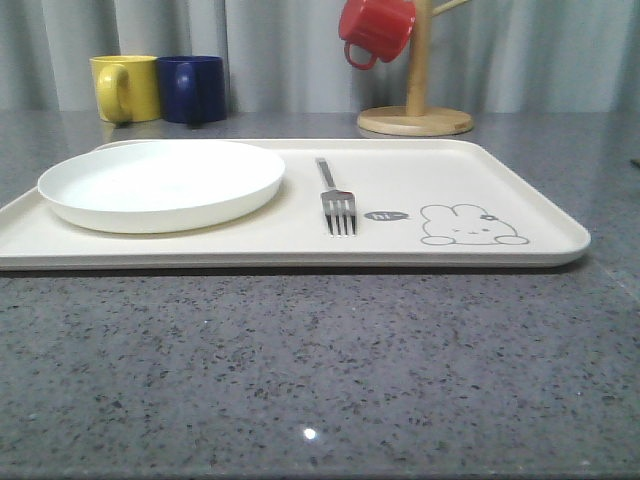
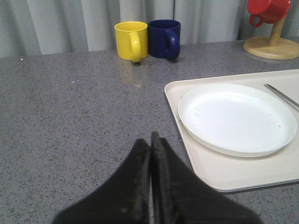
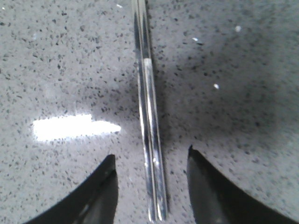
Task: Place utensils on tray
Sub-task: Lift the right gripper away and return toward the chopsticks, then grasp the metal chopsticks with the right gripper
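Grey speckled tabletop (image 1: 320, 380) carries the cream tray (image 1: 520, 190), white plate (image 1: 160, 185) at its left so cutlery goes alongside. One fork (image 1: 337, 200) already lies just beside the plate. Chopsticks (image 3: 149, 130) lie flat on the stone, I think paired, right end effector (image 3: 152, 161) spread wide astride them to pinch. Left end effector (image 2: 150, 140) sits pressed closed, empty, off the tray's left edge
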Tool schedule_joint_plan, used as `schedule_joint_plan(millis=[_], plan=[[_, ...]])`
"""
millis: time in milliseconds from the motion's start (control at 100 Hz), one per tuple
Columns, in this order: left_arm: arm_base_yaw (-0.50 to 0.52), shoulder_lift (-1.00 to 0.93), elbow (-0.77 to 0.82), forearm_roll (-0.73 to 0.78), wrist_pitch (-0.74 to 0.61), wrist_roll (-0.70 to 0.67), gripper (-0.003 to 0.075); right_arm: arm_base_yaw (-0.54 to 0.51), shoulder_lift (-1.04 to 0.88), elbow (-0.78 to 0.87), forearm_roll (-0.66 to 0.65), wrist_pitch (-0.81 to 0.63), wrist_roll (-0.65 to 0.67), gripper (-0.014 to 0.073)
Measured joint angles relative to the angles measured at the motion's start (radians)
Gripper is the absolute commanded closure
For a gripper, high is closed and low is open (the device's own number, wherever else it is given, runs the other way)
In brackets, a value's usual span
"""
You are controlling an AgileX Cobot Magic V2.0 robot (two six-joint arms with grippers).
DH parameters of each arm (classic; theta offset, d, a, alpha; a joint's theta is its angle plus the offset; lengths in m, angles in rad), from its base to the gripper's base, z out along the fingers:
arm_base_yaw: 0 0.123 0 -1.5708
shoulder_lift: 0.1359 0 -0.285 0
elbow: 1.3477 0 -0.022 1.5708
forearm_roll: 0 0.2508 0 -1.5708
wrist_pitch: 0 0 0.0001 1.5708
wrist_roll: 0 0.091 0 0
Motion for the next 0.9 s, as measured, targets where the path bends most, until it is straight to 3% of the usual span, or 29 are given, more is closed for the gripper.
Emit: schedule_joint_plan(millis=[290, 360, 560, 900], plan=[[0.000, 0.000, 0.000, 0.000, 0.000, 0.000, 0.0739, 0.000, 0.089, 0.000, 0.017, -0.006, -0.004, 0.0268], [0.000, 0.000, 0.000, 0.000, 0.000, 0.000, 0.0739, 0.000, 0.089, 0.000, 0.017, -0.008, -0.006, 0.0347], [0.000, 0.000, 0.000, 0.000, 0.000, 0.000, 0.0739, 0.000, 0.089, 0.000, 0.017, -0.008, -0.010, 0.0683], [0.000, 0.000, 0.000, 0.000, 0.000, 0.000, 0.0739, 0.033, 0.011, 0.002, 0.019, -0.026, -0.011, 0.0670]])
